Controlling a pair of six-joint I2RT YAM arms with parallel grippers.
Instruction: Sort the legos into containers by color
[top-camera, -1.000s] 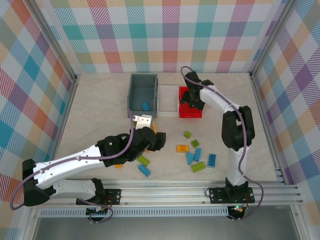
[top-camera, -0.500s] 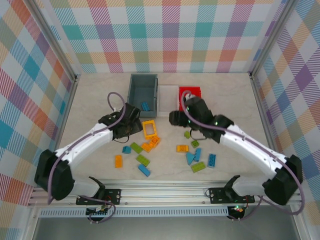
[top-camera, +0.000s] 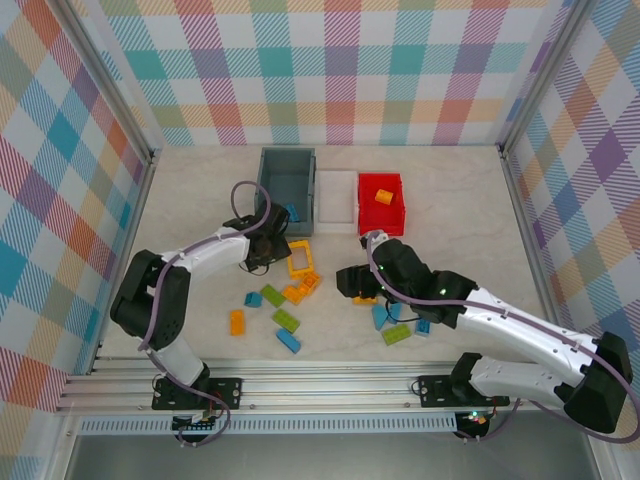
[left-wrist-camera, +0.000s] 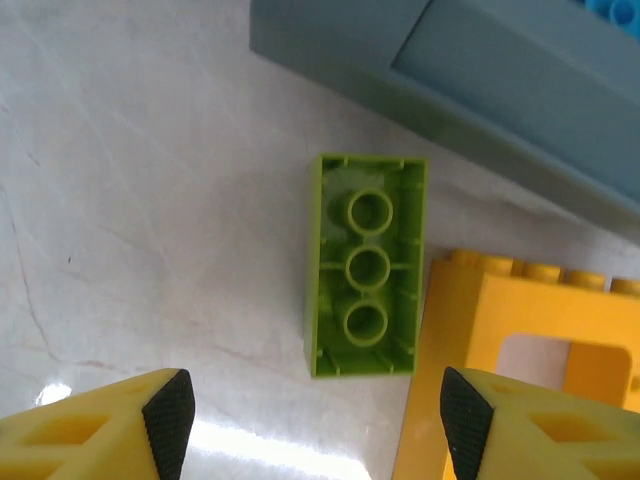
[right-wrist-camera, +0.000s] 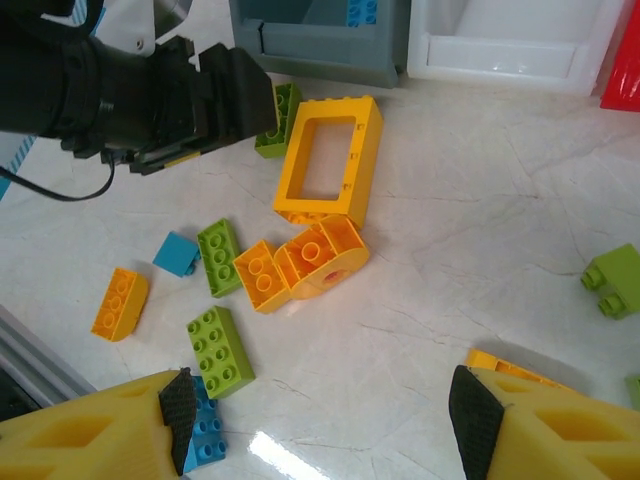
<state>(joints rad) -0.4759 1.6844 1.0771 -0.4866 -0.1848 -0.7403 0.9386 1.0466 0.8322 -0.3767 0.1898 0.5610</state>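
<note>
Glossy marbled worktop (top-camera: 190, 200), plaid walls behind. At left, mid-pick: left end effector (left-wrist-camera: 316, 418) released, poised astride an upturned lime brick (left-wrist-camera: 367, 264), hollow and ribbed, just beside grey-blue bin (left-wrist-camera: 520, 90) and orange frame (left-wrist-camera: 455, 340); next, likely lowering, closing, lifting toward white bin (top-camera: 337, 224). At right, right end effector (right-wrist-camera: 325, 418) released too, empty, above scattered studded legos (right-wrist-camera: 220, 350).

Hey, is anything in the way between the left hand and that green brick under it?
Nothing lies between the left hand and the green brick. The orange frame sits right beside the brick, under one finger, and may block that finger coming down.
</note>
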